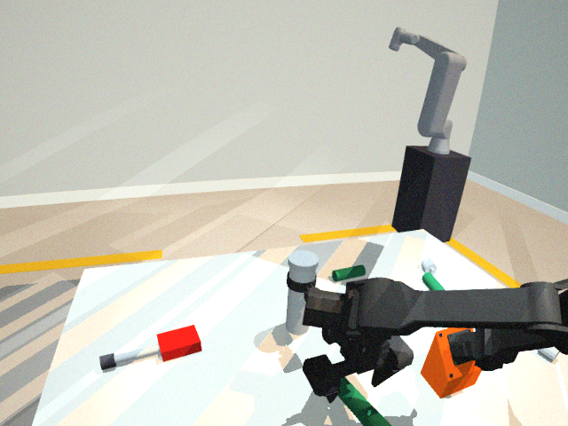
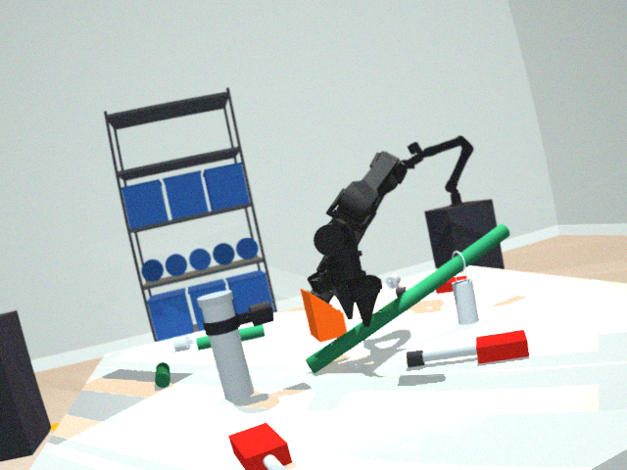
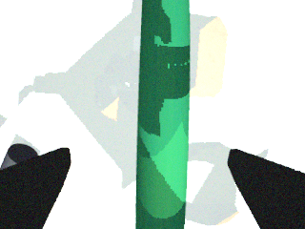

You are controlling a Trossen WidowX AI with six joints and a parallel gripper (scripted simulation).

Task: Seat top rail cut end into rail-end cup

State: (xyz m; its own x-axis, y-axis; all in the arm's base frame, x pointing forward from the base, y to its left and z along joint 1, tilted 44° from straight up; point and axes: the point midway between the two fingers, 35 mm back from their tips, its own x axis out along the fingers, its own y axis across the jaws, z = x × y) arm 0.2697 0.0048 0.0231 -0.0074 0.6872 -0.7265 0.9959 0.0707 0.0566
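Observation:
The green rail [image 1: 366,410] [image 2: 435,280] [image 3: 164,95] slants through the loop cap's ring [image 2: 457,252] on the small post [image 2: 464,304]. Its low cut end [image 2: 313,365] is down near the table, apart from the cup. The big grey post [image 1: 295,316] [image 2: 230,364] stands upright, its black brace band [image 2: 220,325] up below the post cap [image 1: 303,259] [image 2: 215,298]. The dark rail-end cup [image 2: 261,312] hangs on the band. My gripper [image 1: 352,392] [image 2: 359,321] [image 3: 152,156] is open, its fingers on either side of the rail; contact cannot be told.
An orange block [image 1: 436,366] [image 2: 323,323] stands near the arm. A red block with a pale rod [image 1: 178,343] [image 2: 501,346] lies beyond the rail, and another red block [image 2: 259,445] is at the front. Short green pieces [image 1: 348,272] [image 2: 162,375] lie behind the post.

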